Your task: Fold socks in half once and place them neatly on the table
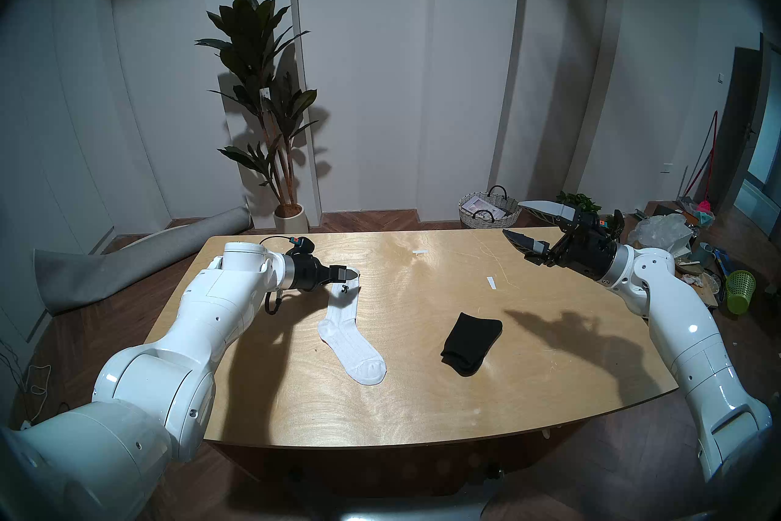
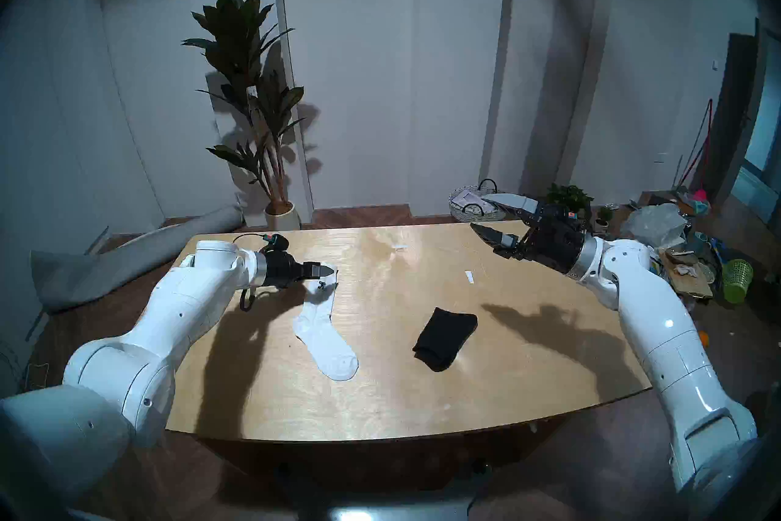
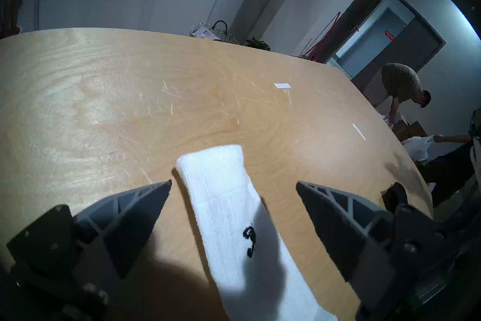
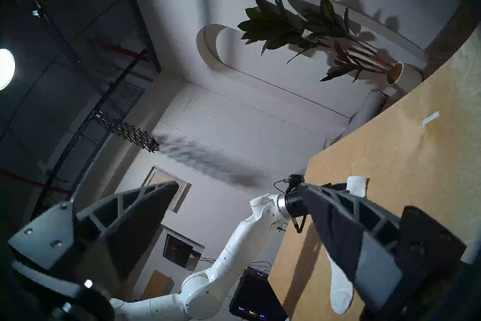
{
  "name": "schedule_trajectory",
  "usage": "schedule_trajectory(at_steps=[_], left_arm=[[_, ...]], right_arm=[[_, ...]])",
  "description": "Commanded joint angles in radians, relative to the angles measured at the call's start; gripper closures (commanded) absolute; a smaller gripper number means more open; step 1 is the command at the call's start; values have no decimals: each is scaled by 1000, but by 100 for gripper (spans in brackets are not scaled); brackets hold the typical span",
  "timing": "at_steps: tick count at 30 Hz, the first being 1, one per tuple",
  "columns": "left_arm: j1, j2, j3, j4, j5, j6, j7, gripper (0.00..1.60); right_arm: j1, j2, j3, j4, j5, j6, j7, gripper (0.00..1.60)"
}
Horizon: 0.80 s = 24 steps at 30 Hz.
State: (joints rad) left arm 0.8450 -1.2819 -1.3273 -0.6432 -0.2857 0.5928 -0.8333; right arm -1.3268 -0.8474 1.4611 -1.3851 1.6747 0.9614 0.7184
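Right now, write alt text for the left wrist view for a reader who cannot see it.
The open left gripper straddles the cuff end of a ribbed white sock lying flat on the plywood table, one finger on each side, neither touching it. A small black logo marks the sock; two people bend over clutter beyond the table's far edge.

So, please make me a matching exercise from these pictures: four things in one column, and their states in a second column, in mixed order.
Column one:
1. white sock
2. black sock
3. left gripper
4. right gripper

Column two:
a. folded in half, lying flat on the table
b. open, raised above the far right corner of the table
c. stretched out full length, not folded
d. open, low over a sock's cuff, one finger on each side

Right pairs: 1-c, 2-a, 3-d, 4-b
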Motion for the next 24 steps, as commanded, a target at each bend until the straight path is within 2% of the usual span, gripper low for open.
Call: schedule_trajectory(at_steps=[1,2,3,4,6,7,8,9,10,16,24], left_arm=[[-63,-5,4,22,4,-20,-10,0],[-63,-5,4,22,4,-20,-10,0],[-64,-5,5,26,4,-21,-10,27],[-71,-6,9,41,5,-28,-11,88],[-76,-6,13,54,5,-32,-12,119],[-78,-6,14,59,5,-35,-12,120],[-81,-6,17,66,5,-37,-13,149],[-81,-6,17,66,5,-37,-13,149],[-85,-7,20,78,5,-42,-14,160],[-94,-9,27,107,7,-57,-14,160],[-142,3,20,141,1,-84,-18,160]], right_arm=[[21,8,-5,-16,36,-1,16,0],[21,8,-5,-16,36,-1,16,0],[21,9,-7,-16,37,-1,17,0],[22,12,-12,-17,44,-1,18,0],[23,14,-17,-17,50,-1,19,0],[24,15,-19,-17,53,-1,19,0],[25,15,-21,-17,56,-1,20,0],[25,15,-21,-17,56,-1,20,0],[27,17,-26,-18,61,-1,21,0],[32,23,-37,-20,77,-1,23,0],[35,29,-65,-19,105,-1,26,0]])
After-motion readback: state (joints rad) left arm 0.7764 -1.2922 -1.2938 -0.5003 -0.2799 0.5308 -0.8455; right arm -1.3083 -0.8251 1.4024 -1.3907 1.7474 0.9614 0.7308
